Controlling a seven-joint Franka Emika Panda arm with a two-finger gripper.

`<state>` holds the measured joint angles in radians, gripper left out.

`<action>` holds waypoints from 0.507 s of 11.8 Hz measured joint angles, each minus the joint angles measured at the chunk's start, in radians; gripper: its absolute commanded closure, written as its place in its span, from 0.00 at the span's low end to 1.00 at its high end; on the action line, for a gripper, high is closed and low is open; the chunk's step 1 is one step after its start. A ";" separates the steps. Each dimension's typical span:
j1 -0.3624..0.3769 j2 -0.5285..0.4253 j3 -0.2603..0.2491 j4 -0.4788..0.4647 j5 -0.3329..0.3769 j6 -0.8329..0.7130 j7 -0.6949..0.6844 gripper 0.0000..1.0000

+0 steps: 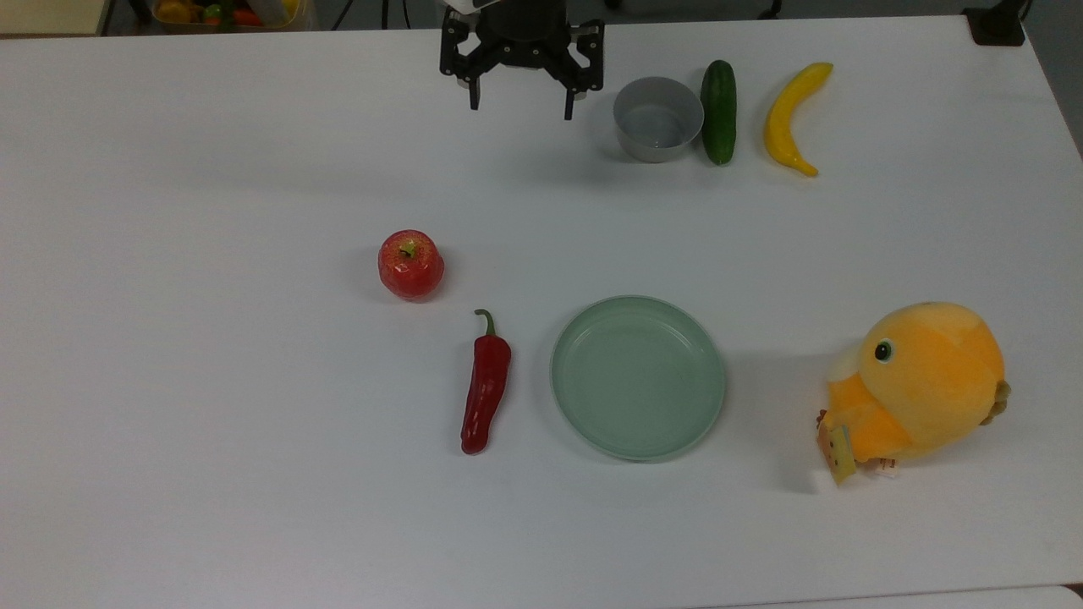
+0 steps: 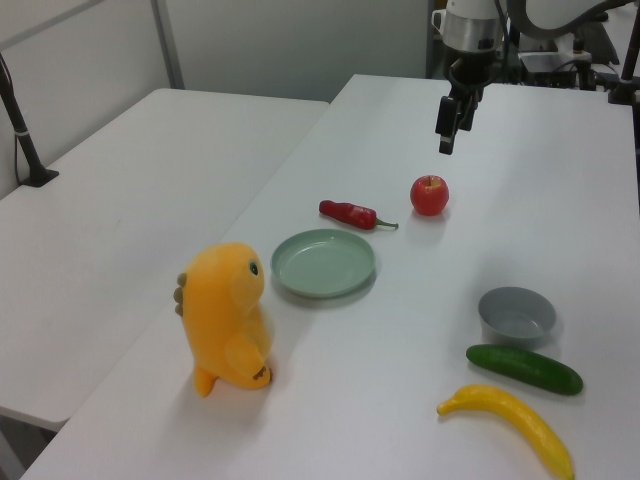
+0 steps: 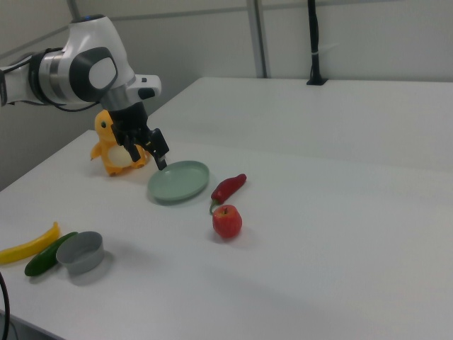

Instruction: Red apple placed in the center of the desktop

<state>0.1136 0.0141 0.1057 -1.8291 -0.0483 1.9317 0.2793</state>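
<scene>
The red apple [image 1: 411,265] sits upright on the white bench [image 1: 211,381], stem up, a little toward the top view's left of the middle, with nothing touching it. In the left view the apple [image 2: 429,195] stands just beyond the stem end of a red chili pepper [image 2: 349,213]; in the right view the apple [image 3: 227,221] lies nearest the camera, with the chili [image 3: 228,188] just behind it.

In the top view the chili pepper [image 1: 486,386] lies below and to the right of the apple, stem pointing up the frame, apart from it. Just to the chili's right is a round pale green plate [image 1: 638,377], with nothing on it. Farther toward the top view's right stands an orange plush toy [image 1: 922,386], well apart from the plate.

Along the far edge of the bench in the top view sit a grey bowl [image 1: 658,118], a dark green cucumber [image 1: 719,111] just beside it, and a yellow banana [image 1: 793,116] near the cucumber.

The tool [image 1: 522,108] hangs above the bench near its top edge in the top view, well apart from the apple and just to the left of the grey bowl. Its two black fingers are spread wide with nothing between them. In the left view the tool [image 2: 446,146] hovers in the air above and beyond the apple; in the right view the tool [image 3: 157,163] hangs in front of the plush toy [image 3: 113,150] and above the plate [image 3: 178,181].
</scene>
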 measured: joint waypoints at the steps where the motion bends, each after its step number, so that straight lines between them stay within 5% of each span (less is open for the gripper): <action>1: 0.015 -0.003 -0.030 -0.002 0.000 0.000 0.000 0.00; 6: 0.018 -0.027 -0.069 -0.013 0.000 -0.001 -0.013 0.00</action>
<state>0.1317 -0.0129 0.0362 -1.8418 -0.0481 1.9304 0.2661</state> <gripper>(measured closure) 0.000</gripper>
